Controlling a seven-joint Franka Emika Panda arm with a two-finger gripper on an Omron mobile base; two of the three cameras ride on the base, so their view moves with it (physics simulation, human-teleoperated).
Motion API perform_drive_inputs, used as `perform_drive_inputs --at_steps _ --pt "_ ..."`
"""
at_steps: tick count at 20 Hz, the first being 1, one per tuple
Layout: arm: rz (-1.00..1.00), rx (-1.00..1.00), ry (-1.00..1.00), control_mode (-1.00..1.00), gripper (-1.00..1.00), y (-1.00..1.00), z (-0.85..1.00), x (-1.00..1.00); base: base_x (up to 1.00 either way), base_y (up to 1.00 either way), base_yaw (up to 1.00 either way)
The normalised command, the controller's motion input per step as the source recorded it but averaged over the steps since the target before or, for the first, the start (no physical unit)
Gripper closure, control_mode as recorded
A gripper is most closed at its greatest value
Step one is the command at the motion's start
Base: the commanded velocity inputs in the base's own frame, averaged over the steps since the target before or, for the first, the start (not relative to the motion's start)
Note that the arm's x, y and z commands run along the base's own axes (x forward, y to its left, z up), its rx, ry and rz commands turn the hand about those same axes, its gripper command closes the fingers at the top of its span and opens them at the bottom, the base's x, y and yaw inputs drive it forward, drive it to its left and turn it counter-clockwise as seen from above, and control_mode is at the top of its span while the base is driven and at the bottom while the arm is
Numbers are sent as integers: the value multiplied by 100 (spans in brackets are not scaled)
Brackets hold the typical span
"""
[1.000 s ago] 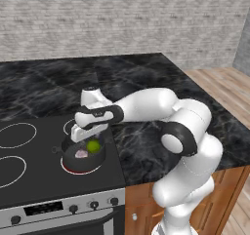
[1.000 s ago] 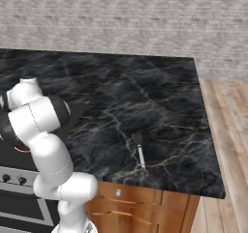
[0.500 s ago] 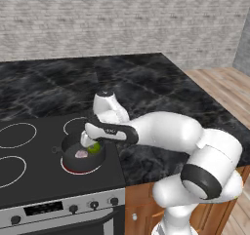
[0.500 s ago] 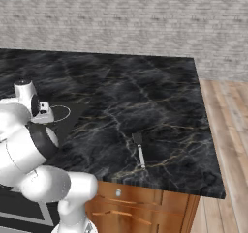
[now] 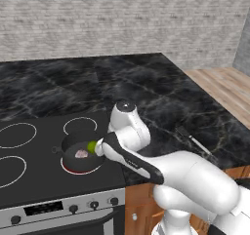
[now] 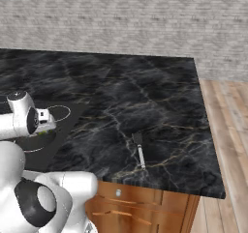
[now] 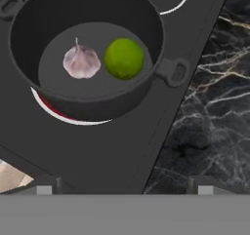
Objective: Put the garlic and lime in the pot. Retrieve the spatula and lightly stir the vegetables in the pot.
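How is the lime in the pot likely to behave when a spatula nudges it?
The lime is a smooth ball, so it will probably roll rather than slide. The pot has a flat floor and tall walls, likely keeping it inside. It sits close to the garlic, so it may bump that.

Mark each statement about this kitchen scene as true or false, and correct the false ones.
1. The garlic and the lime both lie inside the pot. True.
2. The spatula lies inside the pot. False: it lies on the black marble counter, far from the stove.
3. The gripper holds the lime. False: its jaws stand open and empty, and the lime rests on the pot's bottom.
4. The pot stands on a burner ring that glows red. True.
5. The garlic lies on top of the lime. False: they sit side by side.
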Motion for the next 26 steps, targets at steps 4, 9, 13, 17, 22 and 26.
perform_drive_inputs --at_steps 4,9,13,17,22,26 --pt "-25 8 0 -100 -100 -93 25 0 0 0 0" --pt "-31 12 4 -100 -100 -100 9 0 0 0 0" --pt "-26 6 10 -100 -100 -100 0 0 0 0 0" --pt "-24 3 15 -100 -100 -100 0 -1 0 0 0" --pt "-11 -4 14 -100 -100 -89 10 3 0 0 0" --pt "-6 -17 25 -100 -100 -72 11 40 0 0 0"
